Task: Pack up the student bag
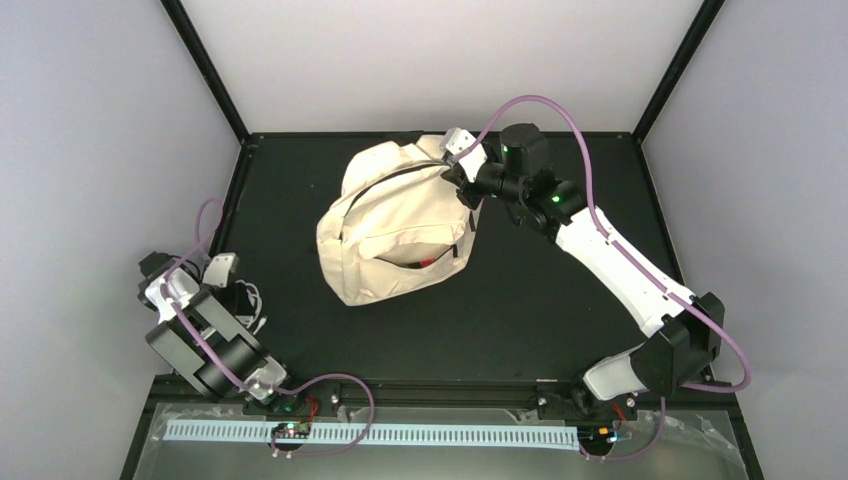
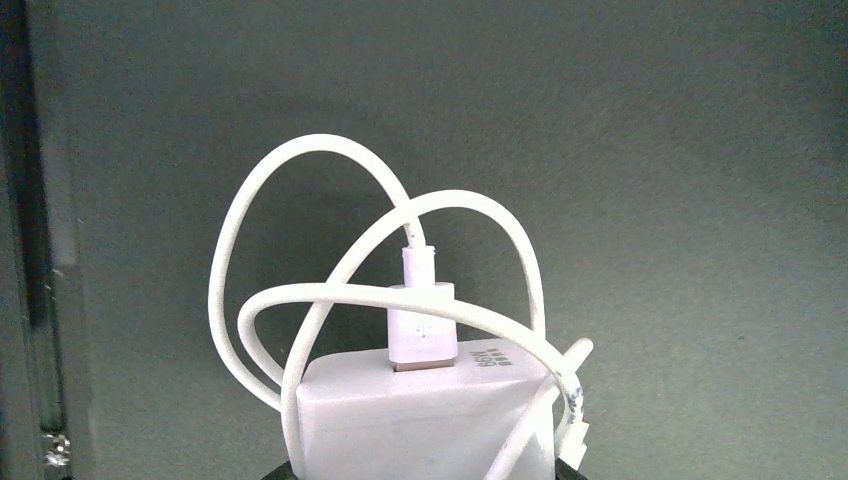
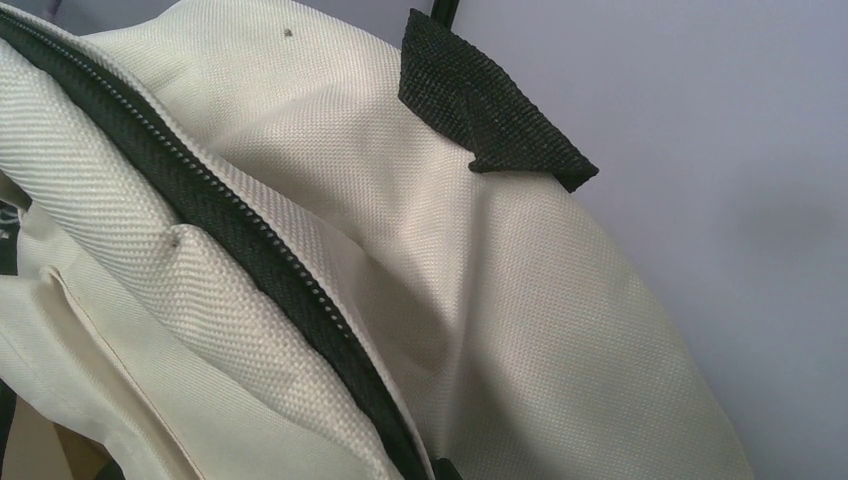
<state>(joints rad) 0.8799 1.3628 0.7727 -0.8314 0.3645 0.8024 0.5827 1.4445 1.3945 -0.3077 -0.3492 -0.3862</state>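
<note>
Standing on the black counter [image 1: 520, 320], the student bag [image 1: 400, 230] sits towards the far side, its front turned up to the top camera. The front pocket [image 1: 415, 255] of the bag gapes open, and something small and red [image 1: 425, 262] shows inside it. A dark zipper line [image 1: 385, 180] curves across the upper part of the bag.

The right end effector [image 1: 462, 178] is at the far right corner of the bag and touches the fabric there. It is clenched, but I cannot tell if it pinches the cloth. Its wrist camera sees the cream fabric very close, with the dark zipper [image 3: 250, 250] running across and a black strap tab [image 3: 480, 100] standing out from the edge of the bag.

The left end effector [image 1: 235, 290] is well apart from the bag, on its near left side, low at the edge of the counter. Just before its camera stands a white charger block [image 2: 420, 420] with a USB plug [image 2: 422, 325] in it, and the white cable [image 2: 320, 140] loops loosely around and above the block. The fingers grasp the charger block.
</note>
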